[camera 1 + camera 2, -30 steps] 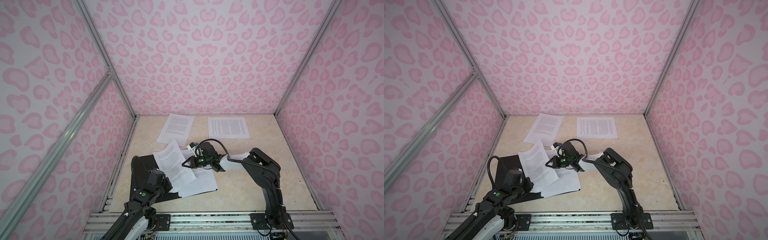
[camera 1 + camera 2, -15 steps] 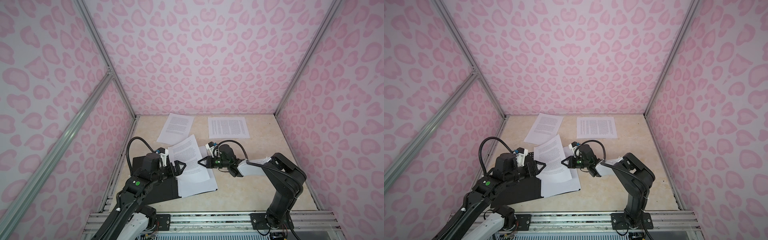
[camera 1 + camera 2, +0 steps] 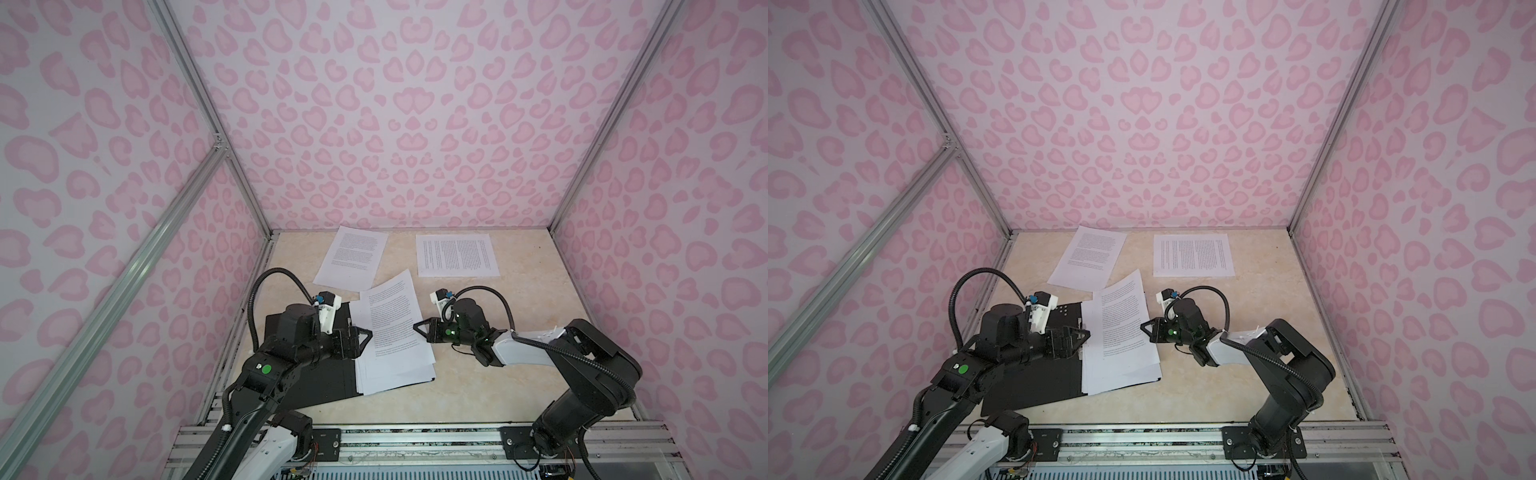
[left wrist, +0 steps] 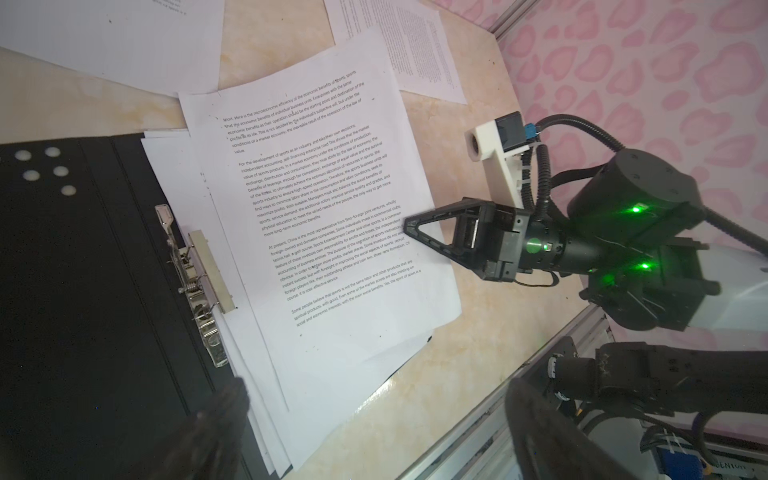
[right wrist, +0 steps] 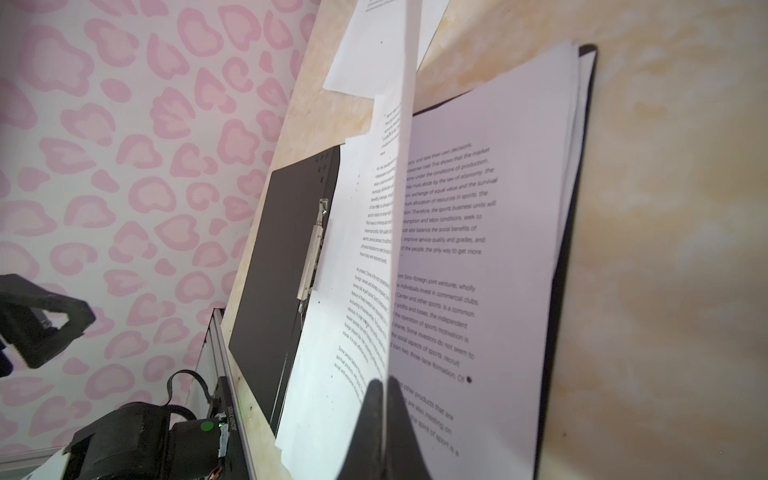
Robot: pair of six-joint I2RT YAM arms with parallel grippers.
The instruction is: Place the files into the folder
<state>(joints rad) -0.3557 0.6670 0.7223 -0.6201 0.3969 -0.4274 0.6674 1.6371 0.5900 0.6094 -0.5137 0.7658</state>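
The folder [image 3: 324,374] [image 3: 1034,382] lies open on the table's front left, black inside up, with its metal clip [image 4: 195,274] by the spine. A stack of files [image 3: 395,365] rests on its right half. My right gripper [image 3: 417,328] [image 5: 384,415] is shut on the right edge of the top sheet [image 3: 390,316] [image 5: 399,208], which hangs tilted over the stack. My left gripper [image 3: 358,337] [image 4: 376,419] hovers open above the spine, at the sheets' left edge, with nothing between its fingers. In both top views two more files [image 3: 353,257] [image 3: 457,255] lie flat at the back.
Pink patterned walls close in the table on three sides. An aluminium rail [image 3: 415,436] runs along the front edge, where both arm bases stand. Bare table top [image 3: 519,395] shows to the right of the folder.
My left arm rose from the front left, swung over the folder and opened. My right gripper drew the held sheet to the right. Both moved further right in the last half second.
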